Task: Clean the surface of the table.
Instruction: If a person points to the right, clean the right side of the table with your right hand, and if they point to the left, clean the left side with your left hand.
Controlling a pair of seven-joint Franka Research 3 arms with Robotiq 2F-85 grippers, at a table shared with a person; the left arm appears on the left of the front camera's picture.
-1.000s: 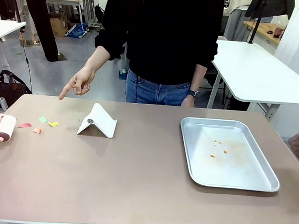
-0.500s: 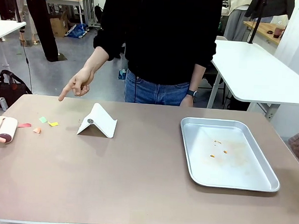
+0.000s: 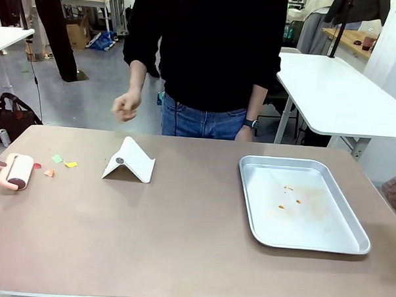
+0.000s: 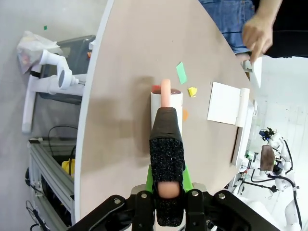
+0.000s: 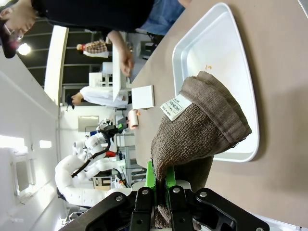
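Observation:
The beige-brown table (image 3: 181,240) carries small paper scraps near its left end: green (image 3: 57,159), yellow (image 3: 70,164), orange (image 3: 49,173) and red (image 3: 37,166). A lint roller (image 3: 16,171) with a pink handle lies against the red scrap. My left gripper (image 4: 166,179) is shut on the roller's handle, with the white roller drum (image 4: 166,102) ahead of its fingers and the scraps (image 4: 181,72) just beyond. My right gripper (image 5: 161,185) is shut on a brown towel (image 5: 199,130), held above the table near the tray. The person's hand (image 3: 126,107) is a loose fist above the far edge.
A white folded card stand (image 3: 129,160) sits right of the scraps. A silver metal tray (image 3: 342,243) with a few orange crumbs lies on the right half. White-topped tables stand behind the person, and a dark bag (image 3: 9,117) sits on the floor at left.
The lint roller has rolled right, toward the scraps, and now touches the red one. The person's pointing hand has pulled back and up from the table.

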